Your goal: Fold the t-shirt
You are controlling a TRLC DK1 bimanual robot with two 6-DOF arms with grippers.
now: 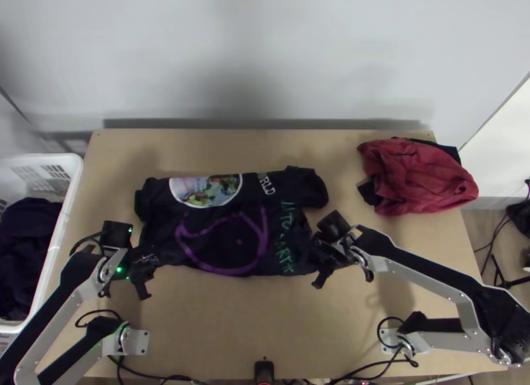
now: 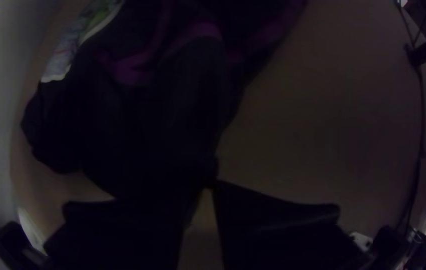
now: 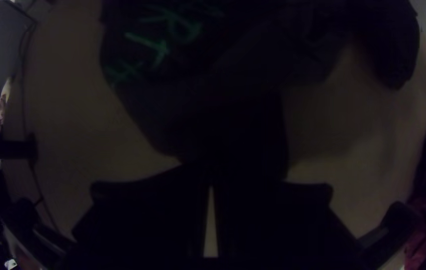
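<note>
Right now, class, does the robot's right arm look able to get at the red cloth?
Probably, but not at once: the right gripper looks shut on the right side of the t-shirt. If it lets go, the red cloth lies on that arm's side, with nothing tall between.

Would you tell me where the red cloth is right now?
In the top view, the red cloth lies bunched at the table's far right corner, to the right of the dark t-shirt.

We see red cloth point(image 1: 417, 173) and a black, perhaps navy, t-shirt point(image 1: 159, 226) with purple lines point(image 1: 264, 229), green lettering point(image 1: 285, 252) and a multicoloured disc point(image 1: 207, 189).
</note>
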